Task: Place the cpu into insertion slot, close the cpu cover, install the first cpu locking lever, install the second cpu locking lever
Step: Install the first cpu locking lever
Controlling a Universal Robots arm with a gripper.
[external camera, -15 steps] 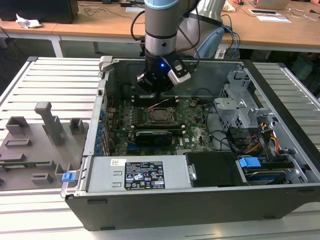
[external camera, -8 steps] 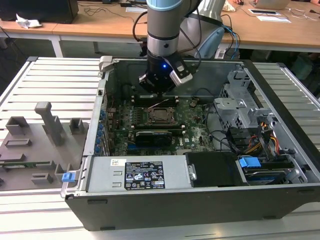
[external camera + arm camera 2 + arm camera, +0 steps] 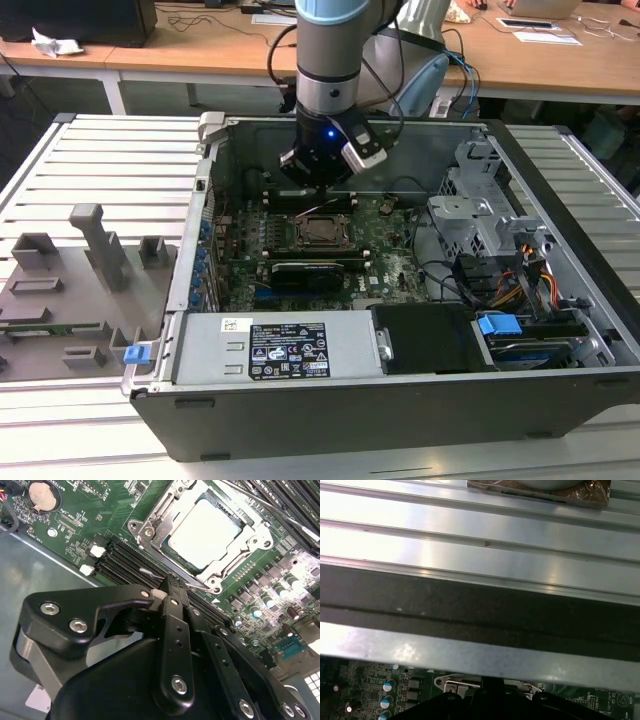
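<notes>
An open computer case (image 3: 400, 300) lies flat on a ribbed metal table (image 3: 110, 170), its green motherboard (image 3: 385, 250) facing up. The insertion slot (image 3: 322, 230) is the reference point for everything here; it sits near the middle of that board.

In the second wrist view, the cpu (image 3: 202, 532) lies seated in the insertion slot (image 3: 150, 530), its pale silvery top face showing. The cpu cover (image 3: 235, 542), a thin metal frame with an open middle, lies flat around the chip's edges. A thin metal lever (image 3: 165, 576) runs along the edge of the slot nearest the gripper.

The gripper (image 3: 322, 185) hangs from the grey arm (image 3: 328, 50) just above the far edge of the slot in the exterior view. In the second wrist view the gripper (image 3: 167, 591) has its black fingers (image 3: 175, 630) drawn together to a narrow tip, which sits right at that lever beside the slot; whether the tip actually grips it cannot be told.

A long black expansion card (image 3: 315, 270) stands on the near side of the slot. A round coin battery (image 3: 44, 495) sits on the board well away from the slot. The first wrist view looks along the case's metal wall (image 3: 480, 655), with the slot's rim just below it.
</notes>
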